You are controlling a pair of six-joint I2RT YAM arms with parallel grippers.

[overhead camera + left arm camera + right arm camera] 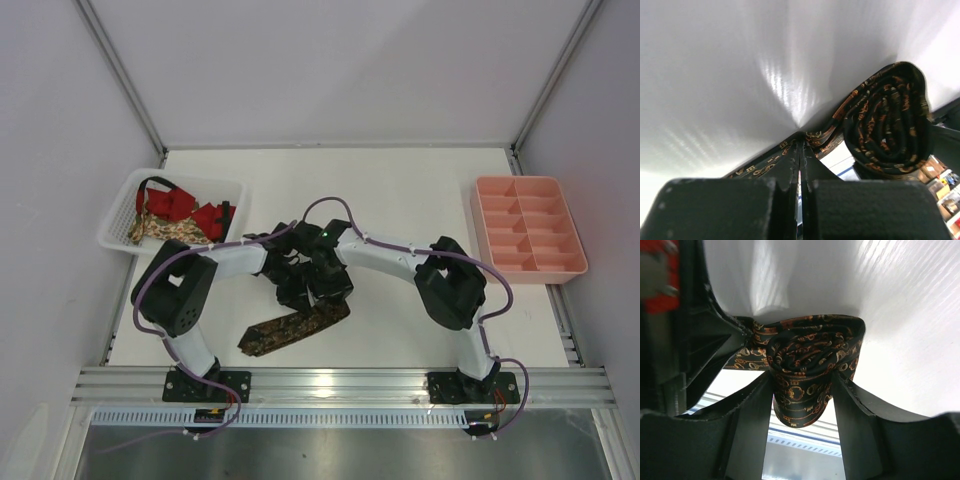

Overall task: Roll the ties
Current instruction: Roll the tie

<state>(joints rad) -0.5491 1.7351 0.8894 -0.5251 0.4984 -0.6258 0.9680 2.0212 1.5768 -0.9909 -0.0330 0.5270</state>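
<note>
The dark tie (295, 330) is mid-roll, with the left claw (801, 145) pinched shut on its strip (850, 100) and the right claw (802, 385) half-open astride the coil (805, 347), which likely needs regripping and another turn.

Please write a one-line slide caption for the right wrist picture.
The rolled end of a dark brown, gold-patterned fabric necktie sits between the black fingers of the right gripper, against the white table.

white table (400, 195) with a white basket (113, 222), a pink tray (530, 273), a dark patterned tie (290, 331)
</note>
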